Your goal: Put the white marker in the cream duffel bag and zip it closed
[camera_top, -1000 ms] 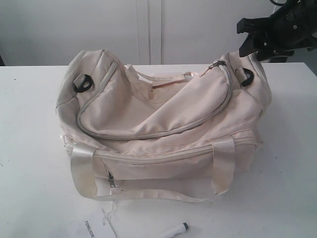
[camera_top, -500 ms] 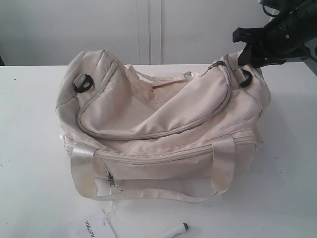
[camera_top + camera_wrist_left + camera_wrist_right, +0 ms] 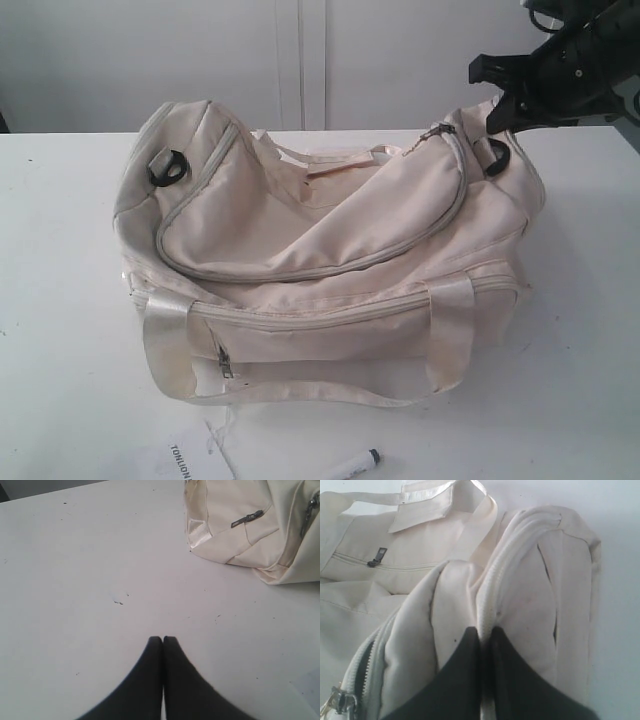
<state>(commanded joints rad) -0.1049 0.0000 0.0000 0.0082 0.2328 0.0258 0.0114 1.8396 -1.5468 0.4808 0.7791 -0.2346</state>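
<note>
The cream duffel bag (image 3: 320,250) lies on the white table, its curved top zipper drawn round to a pull (image 3: 437,130) near the right end. The white marker (image 3: 352,465), with its dark cap, lies on the table in front of the bag, apart from both grippers. My right gripper (image 3: 497,115) sits at the bag's far right end. In the right wrist view it (image 3: 485,630) is shut on a raised ridge of the bag's fabric (image 3: 520,580). My left gripper (image 3: 163,639) is shut and holds nothing, hovering over bare table beside a bag corner (image 3: 240,525).
A flat white paper tag (image 3: 185,460) with printed text lies at the table's front edge, left of the marker. The bag's strap handle (image 3: 300,390) loops out in front. A white wall stands behind the table (image 3: 60,300).
My right arm has come down and to the left onto the bag's right end, and its fingers have closed on the fabric ridge. The bag, marker and left gripper have stayed put.
</note>
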